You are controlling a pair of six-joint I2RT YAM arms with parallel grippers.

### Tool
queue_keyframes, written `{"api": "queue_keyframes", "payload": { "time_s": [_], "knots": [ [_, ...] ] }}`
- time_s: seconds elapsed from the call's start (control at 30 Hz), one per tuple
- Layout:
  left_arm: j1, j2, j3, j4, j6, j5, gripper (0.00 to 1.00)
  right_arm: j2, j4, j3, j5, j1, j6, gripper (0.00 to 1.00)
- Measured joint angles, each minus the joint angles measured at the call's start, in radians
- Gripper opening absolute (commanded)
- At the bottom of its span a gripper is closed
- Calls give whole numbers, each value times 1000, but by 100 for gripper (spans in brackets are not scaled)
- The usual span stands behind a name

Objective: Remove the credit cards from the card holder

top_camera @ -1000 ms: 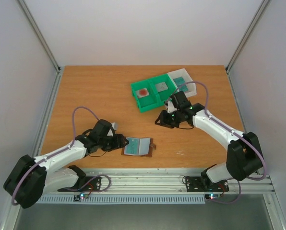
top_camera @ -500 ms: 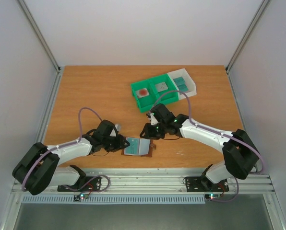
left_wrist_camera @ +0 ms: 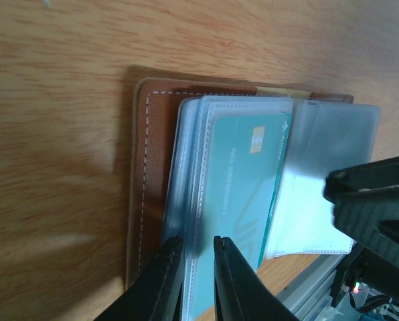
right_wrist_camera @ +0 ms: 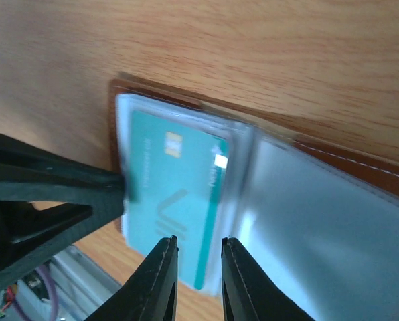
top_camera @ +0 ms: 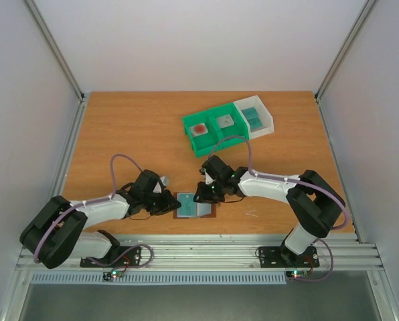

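Brown leather card holder (left_wrist_camera: 142,167) open, my left tool (left_wrist_camera: 198,244) part open at its edge; teal plastic credit card (left_wrist_camera: 243,174) still pocketed between right tool (right_wrist_camera: 198,244) fingers. Can't tell if I've gripped it.

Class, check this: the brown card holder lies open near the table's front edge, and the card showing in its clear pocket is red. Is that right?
Not quite. The card in the clear pocket is teal, not red, as the left wrist view shows. The brown card holder does lie open near the table's front edge.
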Motion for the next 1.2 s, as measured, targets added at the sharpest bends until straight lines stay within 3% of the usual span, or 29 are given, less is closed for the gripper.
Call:
{"api": "queue_keyframes", "payload": {
  "time_s": [0.17, 0.4, 1.2],
  "knots": [
    [0, -23, -10, -11, -18, 3, 15, 35, 31, -31, 3, 0, 3, 17],
    [0, -95, -7, -63, -24, 2, 28, 57, 87, -56, -9, 0, 8, 15],
    [0, -61, -12, -25, -18, 3, 25, 56, 150, -95, -24, 0, 44, 16]
  ]
}}
